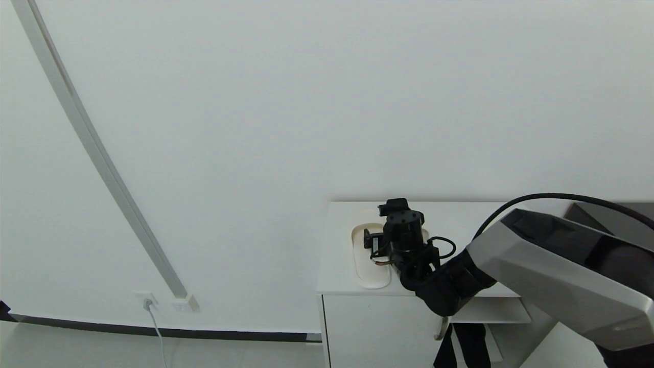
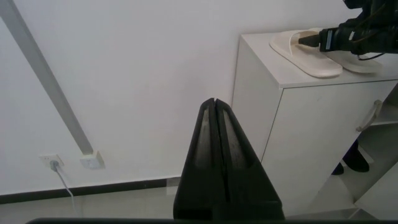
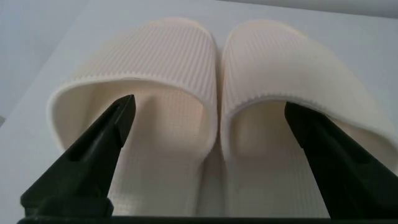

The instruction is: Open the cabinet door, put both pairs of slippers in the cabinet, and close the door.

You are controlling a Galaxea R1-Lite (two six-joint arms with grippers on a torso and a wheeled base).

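A white wall (image 1: pixel 255 102) stands behind a white cabinet (image 1: pixel 368 327), which is cut off at the bottom. The right arm (image 1: pixel 552 271) hides part of it. A dark thing (image 2: pixel 356 158) low inside is hard to make out. The cream slippers (image 3: pixel 168 81) lie side by side on top. The right gripper (image 3: pixel 210 106) is spread wide, with one finger at each slipper's opening. The left gripper (image 2: pixel 215 102) is pressed together, well apart from the cabinet.

cream slippers (image 1: pixel 369 276): mostly hidden behind right arm (image 1: pixel 552 266) | cabinet (image 1: pixel 373 327): cut by lower edge

White wall (image 1: pixel 327 102), diagonal grey conduit (image 1: pixel 100 148)
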